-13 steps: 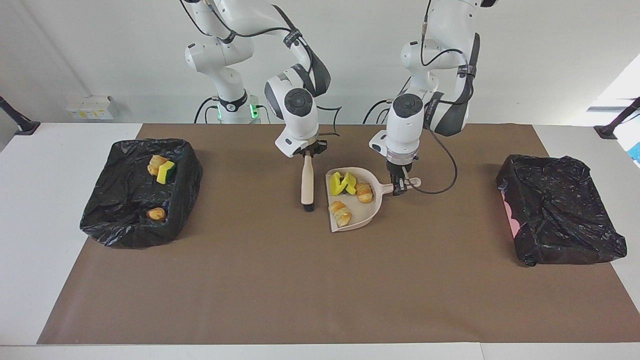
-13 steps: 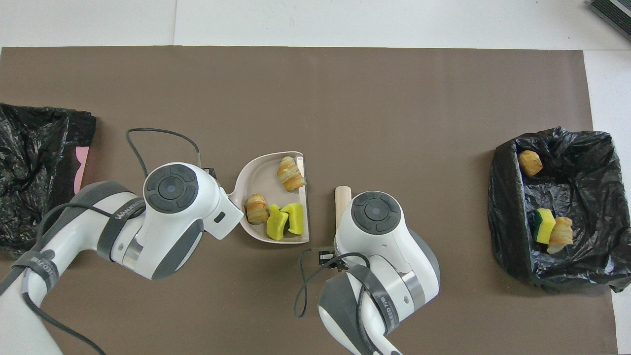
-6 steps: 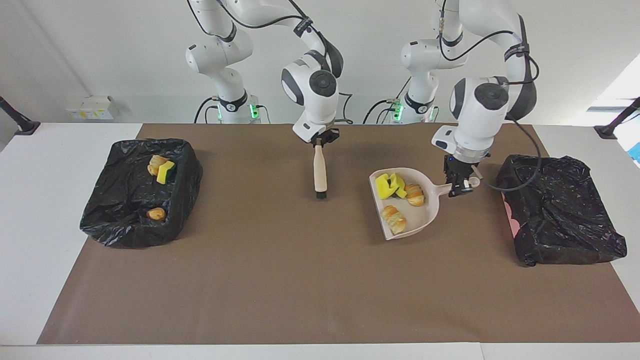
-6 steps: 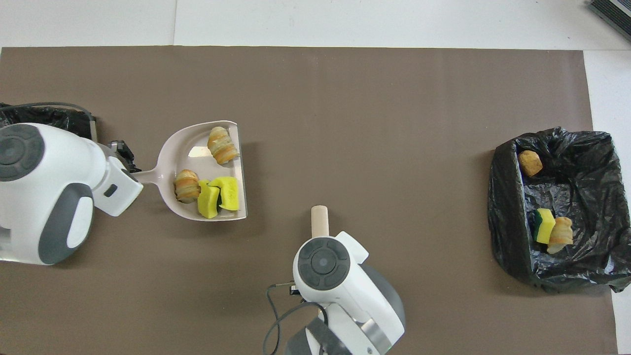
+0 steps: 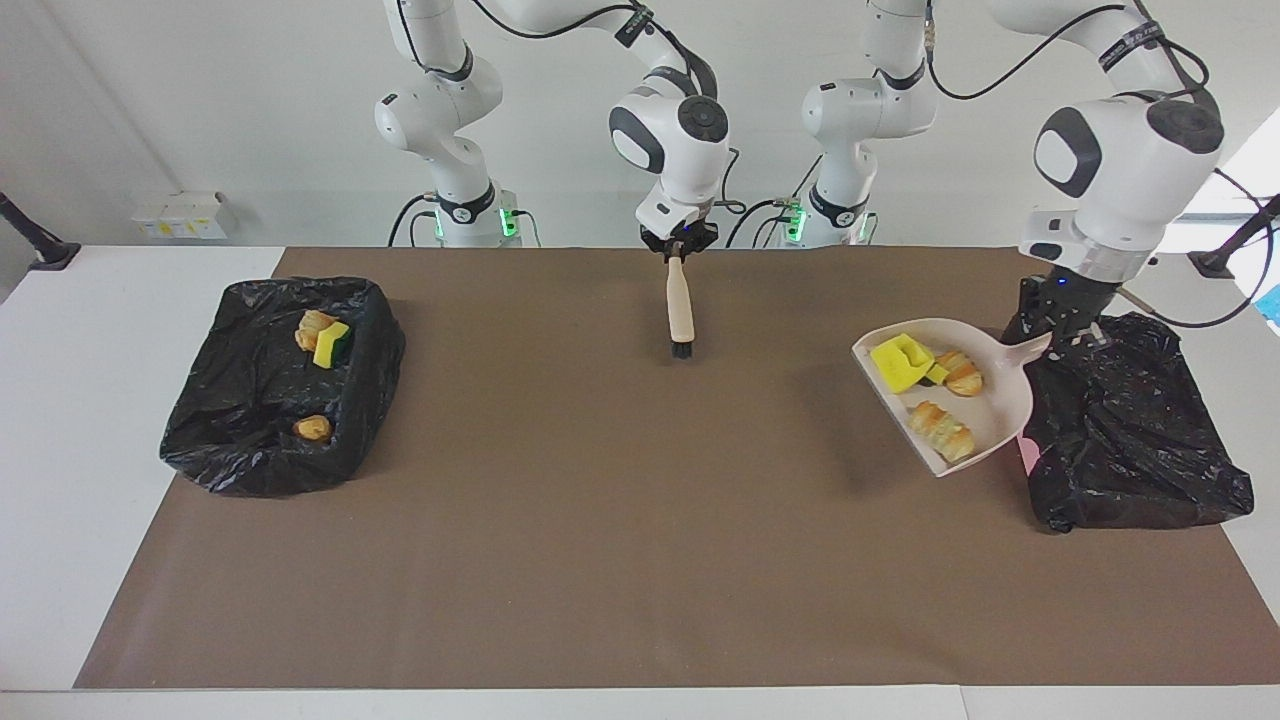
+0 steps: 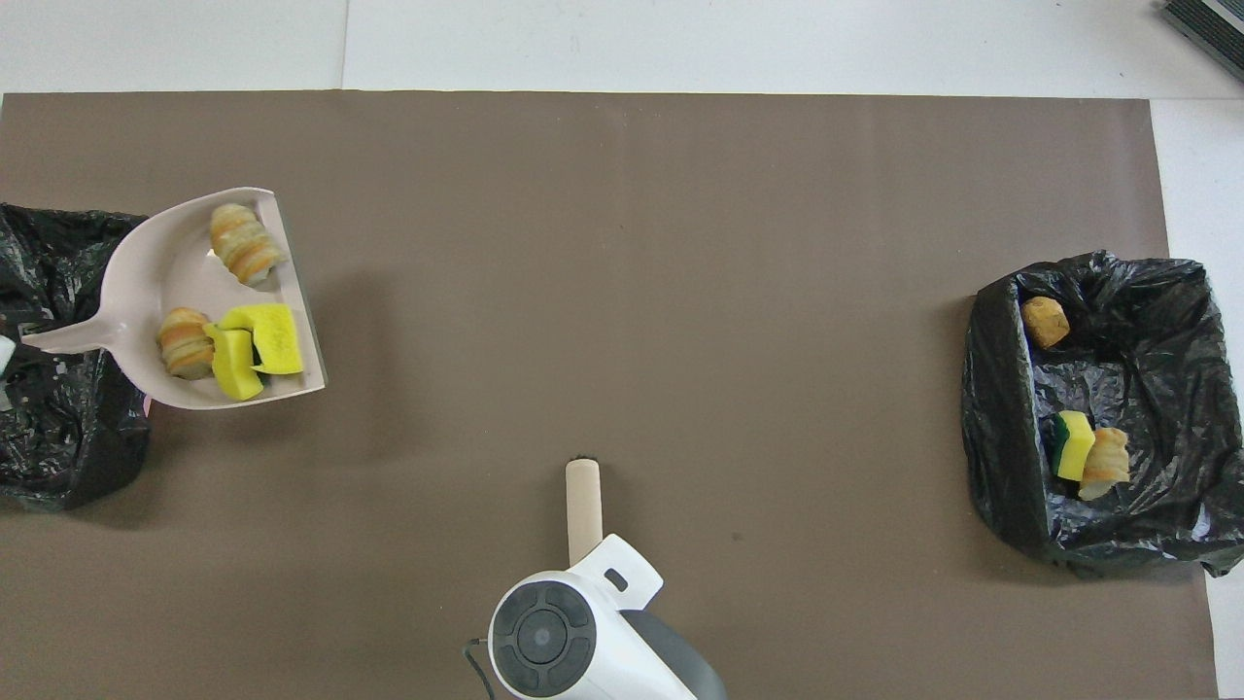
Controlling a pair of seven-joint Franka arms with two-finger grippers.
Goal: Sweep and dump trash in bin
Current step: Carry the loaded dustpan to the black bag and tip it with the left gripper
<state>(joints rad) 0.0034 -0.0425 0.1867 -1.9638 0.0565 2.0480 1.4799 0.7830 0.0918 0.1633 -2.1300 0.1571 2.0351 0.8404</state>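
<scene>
The left gripper [image 5: 1062,325] hangs over the black-bagged bin [image 5: 1130,430] at the left arm's end of the counter [image 5: 600,560], its fingers clamped on the handle of the beige dustpan [image 5: 985,420]; from overhead this gripper is cut off at the picture's edge. The dustpan is raised and tilted, partly overlapping that bin's rim. In it lie two yellow sponge chunks [image 5: 903,362] and two toy croissants [image 5: 940,428]. This bin's inside is hidden by crumpled bag.

The right gripper [image 5: 678,250], fingers together on the brush [image 5: 680,310] handle, holds it bristles-down over the counter's robot-side edge.

The other bin [image 5: 280,385], at the right arm's end, holds a sponge chunk [image 5: 331,344], a croissant [image 5: 312,327] and a bread roll [image 5: 313,428].
</scene>
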